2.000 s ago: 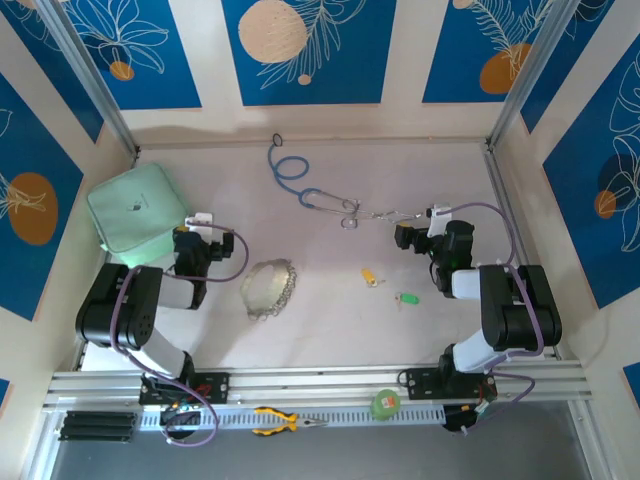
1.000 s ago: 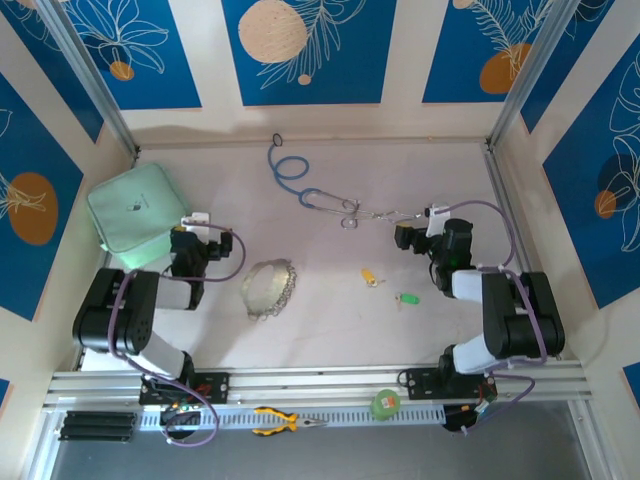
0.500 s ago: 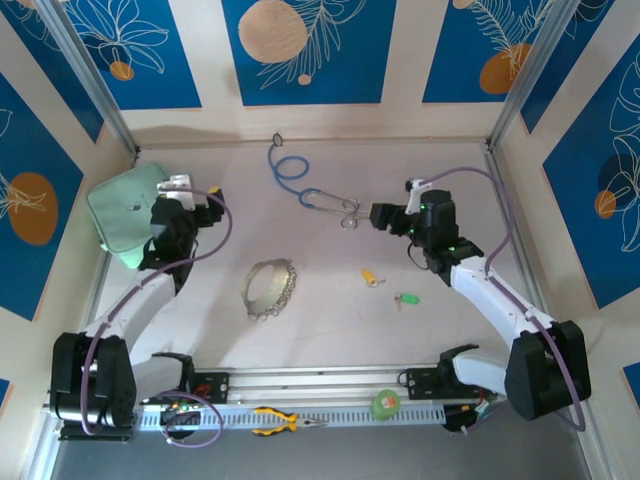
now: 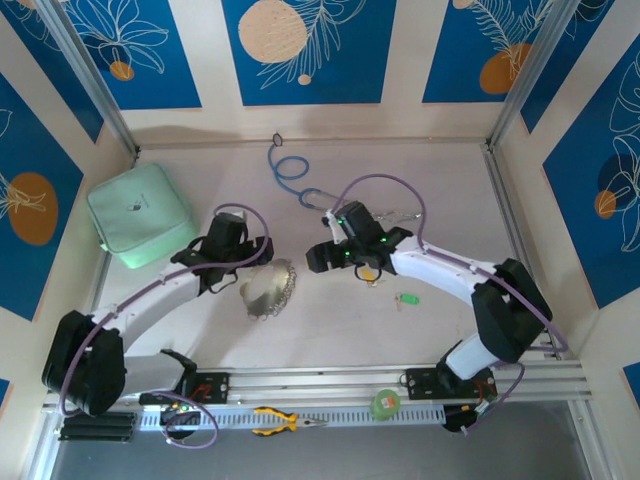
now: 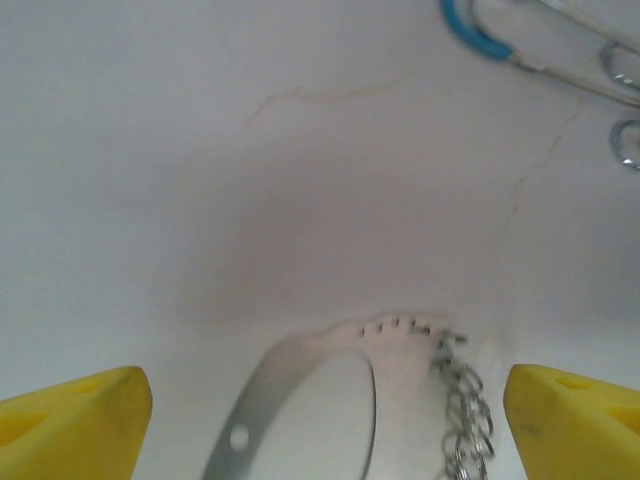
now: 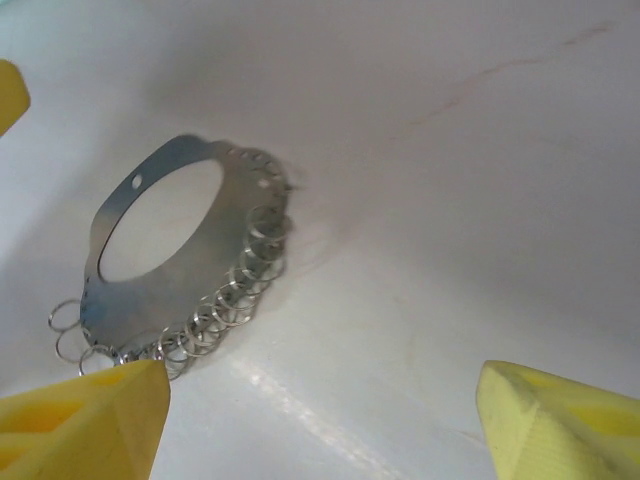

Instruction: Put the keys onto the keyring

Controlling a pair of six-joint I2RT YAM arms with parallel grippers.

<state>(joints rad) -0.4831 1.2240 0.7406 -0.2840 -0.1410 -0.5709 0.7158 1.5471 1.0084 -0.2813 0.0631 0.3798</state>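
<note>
Both arms are stretching in from their bases toward the middle of the table (image 4: 440,190), forearms angling toward each other. The left gripper (image 4: 246,266) is hanging just above the far left edge of the keyring (image 4: 268,288), its yellow fingers (image 5: 75,420) standing wide apart, with the silvery loop and its chain links lying between them at the bottom of the left wrist view. The right gripper (image 4: 318,258) is hovering a little to the right of the keyring and beyond it, also spread wide. In its wrist view the loop is lying flat ahead of the fingertips and toward the left one. The yellow-headed key (image 4: 370,277) is lying right beside the right forearm, while the green-headed key (image 4: 405,298) is resting nearer the bases, well apart from the keyring. Neither gripper is touching them.
</note>
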